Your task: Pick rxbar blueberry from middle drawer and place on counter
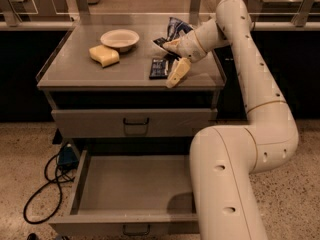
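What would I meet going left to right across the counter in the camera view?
In order: yellow sponge → white bowl → rxbar blueberry, lying flat on the counter → end effector, open, just right of the bar. The snack bag overlaps the end effector, so it is left out.

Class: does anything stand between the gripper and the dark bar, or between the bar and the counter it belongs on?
Nothing visible. The rxbar blueberry already lies flat on the counter; the gripper hangs just beside it, fingers open, with nothing between. The bowl and yellow sponge sit farther left.
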Motion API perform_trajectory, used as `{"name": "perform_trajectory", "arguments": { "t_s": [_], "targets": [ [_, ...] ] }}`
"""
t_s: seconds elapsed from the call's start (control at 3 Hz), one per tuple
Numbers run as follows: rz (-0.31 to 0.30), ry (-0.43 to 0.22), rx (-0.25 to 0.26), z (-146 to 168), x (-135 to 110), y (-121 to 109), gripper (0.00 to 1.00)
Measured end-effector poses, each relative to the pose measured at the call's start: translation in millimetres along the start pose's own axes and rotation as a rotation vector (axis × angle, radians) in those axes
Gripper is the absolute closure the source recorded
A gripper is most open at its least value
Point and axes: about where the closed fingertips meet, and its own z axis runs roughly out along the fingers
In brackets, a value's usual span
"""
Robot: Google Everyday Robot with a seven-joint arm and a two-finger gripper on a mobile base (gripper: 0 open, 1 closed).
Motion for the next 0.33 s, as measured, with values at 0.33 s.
{"name": "perform_trajectory", "arguments": {
  "t_s": [0.33],
  "targets": [
    [0.000,0.000,0.000,0.0,0.0,0.0,0.00]
  ]
}}
